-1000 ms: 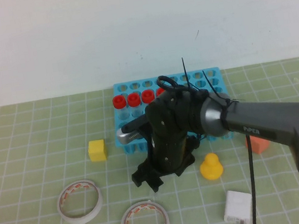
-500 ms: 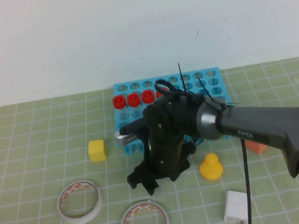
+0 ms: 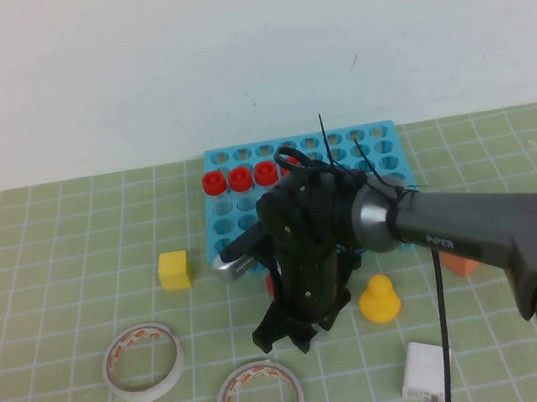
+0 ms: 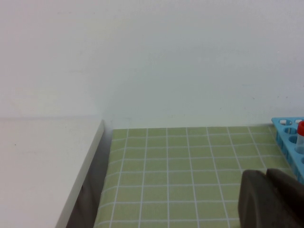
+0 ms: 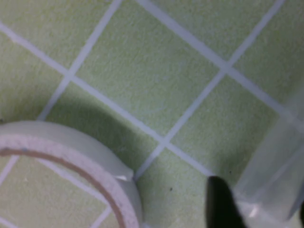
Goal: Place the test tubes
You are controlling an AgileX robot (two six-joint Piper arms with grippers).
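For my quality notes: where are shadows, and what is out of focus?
High view: even light, no glare; right gripper low over the mat before the rack. Right wrist view: tape roll shades the mat; tube blurred. Left wrist view: left gripper, shut above the mat, out of focus.

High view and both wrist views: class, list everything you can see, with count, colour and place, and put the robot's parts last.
Mat: one, green with a white grid, covering the table.
Test tube rack: one, blue, far middle of the mat.
Red-capped test tubes: three clearly seen, standing in the rack's left part.
Clear tube: one, lying on the mat at the right hand.
Tape rolls: two, white, near left.
Cube: one, yellow, left of the rack.
Duck-like toy: one, yellow, right of the right hand.
Block: one, orange, partly behind the right arm.
Charger: one, white, near right.
Right hand: lowered to the mat in front of the rack.
Left hand: shut, seen only in its wrist view, above the mat.
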